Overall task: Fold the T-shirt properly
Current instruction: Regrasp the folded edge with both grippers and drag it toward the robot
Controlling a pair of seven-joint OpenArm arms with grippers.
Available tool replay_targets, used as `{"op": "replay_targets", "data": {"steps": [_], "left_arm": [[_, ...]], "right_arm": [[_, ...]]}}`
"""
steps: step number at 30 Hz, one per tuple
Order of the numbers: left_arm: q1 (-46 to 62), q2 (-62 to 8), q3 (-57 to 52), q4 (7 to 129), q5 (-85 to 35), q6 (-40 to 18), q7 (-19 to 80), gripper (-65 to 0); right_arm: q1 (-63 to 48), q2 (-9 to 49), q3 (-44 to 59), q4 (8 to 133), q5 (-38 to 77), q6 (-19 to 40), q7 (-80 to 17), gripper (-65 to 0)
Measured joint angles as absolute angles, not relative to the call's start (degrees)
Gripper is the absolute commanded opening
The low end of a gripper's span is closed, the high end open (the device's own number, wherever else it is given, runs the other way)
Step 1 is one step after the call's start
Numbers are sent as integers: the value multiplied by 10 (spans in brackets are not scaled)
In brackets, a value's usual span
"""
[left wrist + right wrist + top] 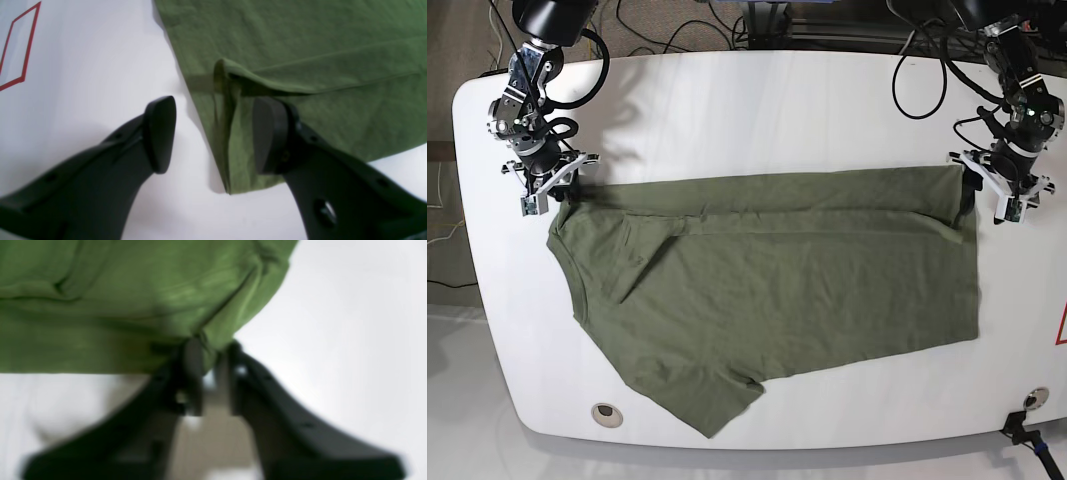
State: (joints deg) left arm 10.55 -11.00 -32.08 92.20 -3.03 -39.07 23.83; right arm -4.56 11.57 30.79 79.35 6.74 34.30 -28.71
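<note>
The olive-green T-shirt lies spread on the white table, its far edge folded over toward the front along a long crease. One sleeve points to the front left. My left gripper is open and straddles the shirt's folded corner, one finger over the cloth and the other over bare table. In the base view it is at the shirt's far right corner. My right gripper is closing on a bunched bit of the shirt. In the base view it is at the far left corner.
A red outlined mark is on the table left of the left gripper, and also shows at the base view's right edge. A round grommet sits near the front left edge. Cables trail across the back.
</note>
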Motion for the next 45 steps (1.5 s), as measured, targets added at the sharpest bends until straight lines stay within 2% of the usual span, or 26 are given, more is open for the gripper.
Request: {"op": "replay_targets", "data": {"steps": [9, 34, 36, 39, 45], "left_arm": [[105, -109, -322, 828, -30, -391, 240, -309], [99, -100, -325, 776, -50, -391, 203, -315], [102, -101, -325, 777, -50, -390, 202, -408], [110, -101, -325, 778, -58, -389, 198, -649], [114, -101, -324, 778, -59, -391, 198, -650]], "right_arm": [[-46, 116, 308, 793, 68, 343, -287, -650], [-53, 113, 308, 793, 73, 343, -278, -650], [-53, 113, 308, 793, 73, 343, -278, -650], [-53, 113, 308, 793, 73, 343, -278, -650], [-62, 112, 308, 796, 73, 343, -276, -650]]}}
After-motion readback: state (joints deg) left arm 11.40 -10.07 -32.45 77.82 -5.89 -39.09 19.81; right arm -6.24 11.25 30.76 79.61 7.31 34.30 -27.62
